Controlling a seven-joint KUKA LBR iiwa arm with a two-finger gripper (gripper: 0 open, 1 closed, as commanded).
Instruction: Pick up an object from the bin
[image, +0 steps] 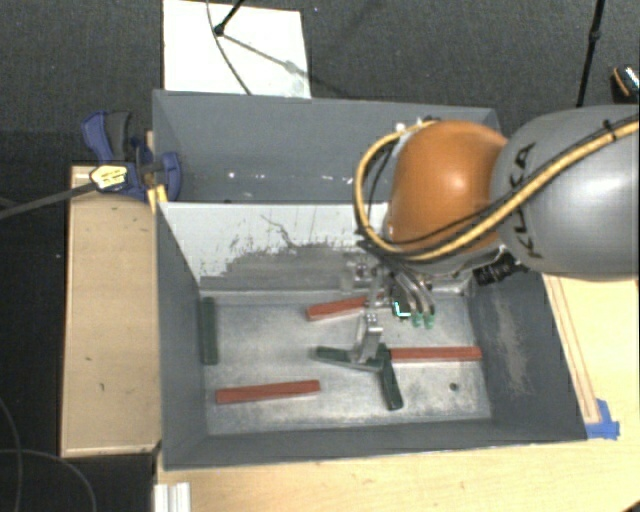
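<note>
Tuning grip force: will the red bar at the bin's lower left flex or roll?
The red bar looks straight and flat-sided: probably stiff, unlikely to roll. Lying flat on the bin floor, it may slide when pushed.

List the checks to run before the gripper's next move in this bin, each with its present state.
1. Gripper over a thing: ok, above the crossed dark green sticks mid-bin.
2. Target lies alone: not ok, the two cross, and a right red stick ends close beside them.
3. Already holding something: cannot tell.
4. Room from the bin wall: ok, target lies well inside.
5. Left green stick and front red stick out of the way: ok.
</note>
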